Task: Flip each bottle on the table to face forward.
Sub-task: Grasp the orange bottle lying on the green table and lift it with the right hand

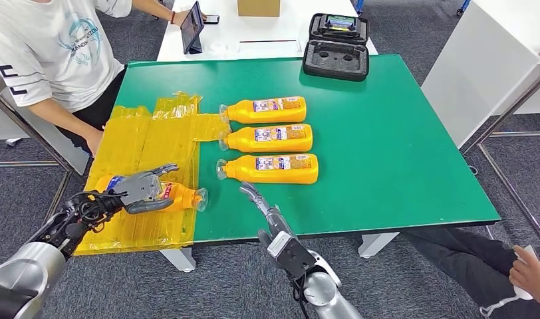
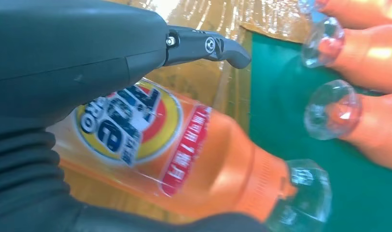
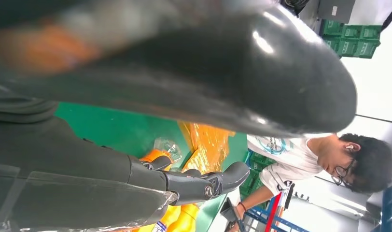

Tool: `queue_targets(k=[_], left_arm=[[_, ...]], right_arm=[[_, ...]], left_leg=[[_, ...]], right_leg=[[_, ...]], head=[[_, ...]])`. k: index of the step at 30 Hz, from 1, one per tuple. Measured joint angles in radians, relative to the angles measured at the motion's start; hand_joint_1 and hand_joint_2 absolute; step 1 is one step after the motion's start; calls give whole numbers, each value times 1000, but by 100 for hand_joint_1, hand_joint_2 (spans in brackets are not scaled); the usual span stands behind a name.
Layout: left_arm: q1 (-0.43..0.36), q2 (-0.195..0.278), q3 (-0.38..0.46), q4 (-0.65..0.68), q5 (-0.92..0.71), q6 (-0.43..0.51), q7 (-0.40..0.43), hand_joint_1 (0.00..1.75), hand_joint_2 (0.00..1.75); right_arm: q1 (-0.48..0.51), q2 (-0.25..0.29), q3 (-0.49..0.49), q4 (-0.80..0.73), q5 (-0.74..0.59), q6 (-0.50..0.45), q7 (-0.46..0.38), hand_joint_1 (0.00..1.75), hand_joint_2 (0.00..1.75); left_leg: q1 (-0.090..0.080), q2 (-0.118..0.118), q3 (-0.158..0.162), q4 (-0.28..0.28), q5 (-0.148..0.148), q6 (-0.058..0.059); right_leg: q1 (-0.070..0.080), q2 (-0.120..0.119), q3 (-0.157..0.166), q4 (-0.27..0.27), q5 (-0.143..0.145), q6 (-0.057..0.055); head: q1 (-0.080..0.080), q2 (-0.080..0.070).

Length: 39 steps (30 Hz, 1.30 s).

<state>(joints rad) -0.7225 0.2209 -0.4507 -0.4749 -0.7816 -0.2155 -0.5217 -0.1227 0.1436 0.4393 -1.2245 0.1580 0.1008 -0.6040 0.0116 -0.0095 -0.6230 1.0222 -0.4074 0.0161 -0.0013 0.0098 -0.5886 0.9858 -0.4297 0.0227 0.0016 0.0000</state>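
Three orange bottles lie side by side on the green table (image 1: 400,133), clear caps pointing left: far (image 1: 267,109), middle (image 1: 272,137) and near (image 1: 275,168). A fourth orange bottle (image 1: 181,197) lies on the yellow taped patch (image 1: 154,133) at the front left, cap to the right. My left hand (image 1: 144,189) grips it around the body, thumb along its near side; the left wrist view shows its round label (image 2: 184,154) and clear cap (image 2: 300,193). My right hand (image 1: 264,206) is open, fingers stretched out well above the table's front edge, in front of the near bottle.
A black foam case (image 1: 337,50) stands at the table's back edge. Behind it, a white table holds a tablet (image 1: 192,28) and a cardboard box (image 1: 259,6). A person in a white shirt (image 1: 48,53) sits at the left; another person's hand (image 1: 530,272) is at the lower right.
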Motion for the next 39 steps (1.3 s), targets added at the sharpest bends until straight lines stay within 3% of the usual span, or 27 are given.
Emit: queue_targets(k=[4, 6, 11, 15, 22, 28, 30, 32, 34, 39], left_arm=[[13, -20, 39, -2, 95, 41, -44, 0, 0], [36, -44, 75, -13, 168, 177, -89, 0, 0], [118, -134, 190, -123, 407, 635, -173, 0, 0], [196, -177, 202, -271, 551, 830, -179, 0, 0], [244, -212, 196, -408, 631, 904, -179, 0, 0], [273, -259, 196, -487, 727, 907, -179, 0, 0], [305, -266, 196, -522, 747, 906, -180, 0, 0], [336, -269, 196, -554, 766, 898, -180, 0, 87], [358, -271, 197, -575, 781, 884, -180, 0, 175], [398, -278, 201, -610, 797, 853, -180, 0, 175]], right_arm=[[0, 0, 1, 0, 0, -10, 5, 0, 0], [3, 0, 1, 0, -6, -14, 6, 0, 0], [13, 1, 12, 2, -41, -19, -6, 0, 0], [4, 4, 28, 14, -80, -27, -25, 0, 0], [-30, 12, 44, 35, -96, -55, -16, 0, 0], [-55, 3, 52, 40, -83, -129, 9, 0, 0], [-50, -13, 51, 40, -57, -152, 22, 0, 87], [-49, -29, 48, 40, -38, -168, 35, 0, 175], [-52, -39, 41, 41, -21, -179, 57, 0, 175], [-106, -74, 1, 56, 24, -209, 129, 0, 175]], left_leg=[[0, 0, 0, 0, 0, 0], [0, 0, -1, 0, 0, 0], [0, 1, -4, 0, 0, 0], [0, 1, -7, 0, 0, 0], [0, 1, -9, 0, 0, 0], [0, 1, -9, 0, 0, 0], [0, 1, -9, 0, 0, 1], [-1, 1, -10, 1, 0, 1], [-1, 1, -11, 1, 0, 1], [0, 1, -11, 1, 0, 1]], right_leg=[[0, 0, -1, 0, 0, 0], [0, 0, -2, 0, 0, 0], [0, 1, -5, 0, 0, 0], [0, 1, -8, 0, 0, 0], [0, 1, -10, 0, 0, 0], [0, 0, -9, 0, 0, 0], [0, 1, -10, 0, 0, 1], [0, 1, -10, -1, 0, 1], [0, 1, -11, -1, 0, 1], [0, 0, -11, -1, 0, 1]], head=[[0, 0], [0, 0], [0, 0], [0, 0], [0, 0], [0, 0], [0, 0], [0, 0], [0, 0], [0, 0]])
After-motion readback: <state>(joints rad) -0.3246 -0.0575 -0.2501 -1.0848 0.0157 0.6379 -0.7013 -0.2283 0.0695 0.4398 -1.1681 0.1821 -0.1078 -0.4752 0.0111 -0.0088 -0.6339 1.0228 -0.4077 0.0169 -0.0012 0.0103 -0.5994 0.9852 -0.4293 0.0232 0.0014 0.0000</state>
